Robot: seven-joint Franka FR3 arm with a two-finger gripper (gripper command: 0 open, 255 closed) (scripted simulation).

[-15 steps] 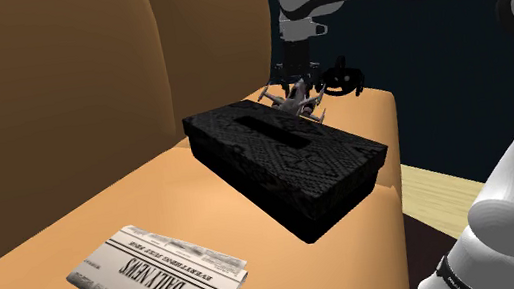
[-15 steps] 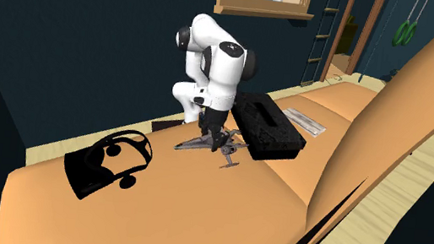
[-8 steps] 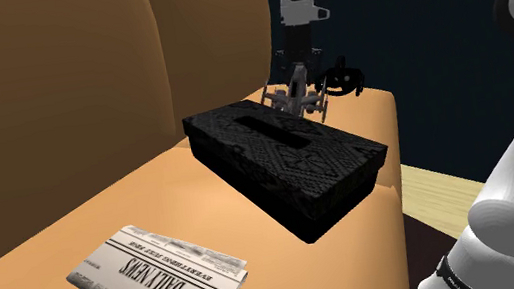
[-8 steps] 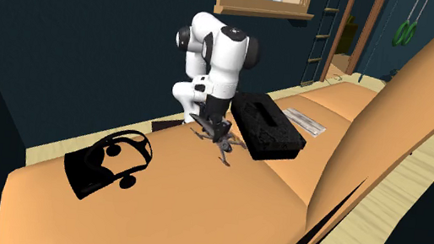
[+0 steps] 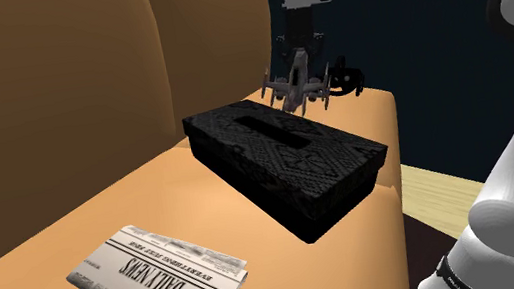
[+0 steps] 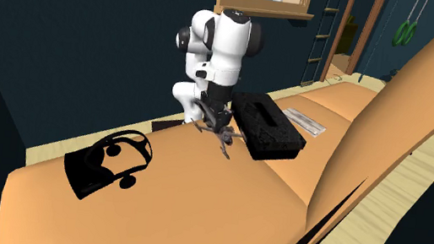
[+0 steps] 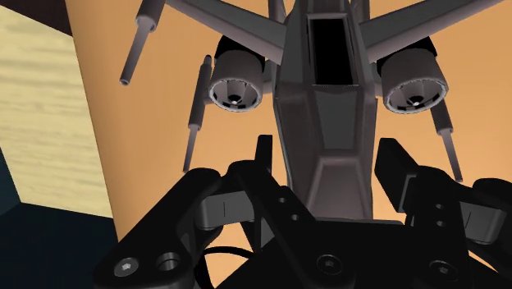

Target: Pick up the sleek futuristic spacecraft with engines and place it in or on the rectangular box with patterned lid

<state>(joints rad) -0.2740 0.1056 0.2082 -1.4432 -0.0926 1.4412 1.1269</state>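
Grey and dark, the winged spacecraft with two round engines (image 5: 296, 88) hangs in the air above the orange sofa seat (image 5: 102, 208), pinched by its narrow hull between the two fingers (image 7: 262, 160) of the black gripper (image 5: 298, 71). In the wrist view the fingers press against either side of the hull ahead of the engines.

A second ago the spacecraft (image 6: 220, 134) lay low over the seat beside the box. Half a second ago it was part-way up. Now it is clear of the cushion and higher than the lid in the shoulder view, and the arm above it has risen with it.

The black rectangular box with a patterned lid (image 5: 287, 155) is unmoved on the seat, one corner reaching the seat's front edge. The spacecraft is just beyond the box's far end, not over the lid. A folded newspaper (image 5: 157, 267) lies flat near the front edge at the other end of the box, and a black headset (image 6: 108, 163) rests well apart at the seat's far end. Neither has shifted.
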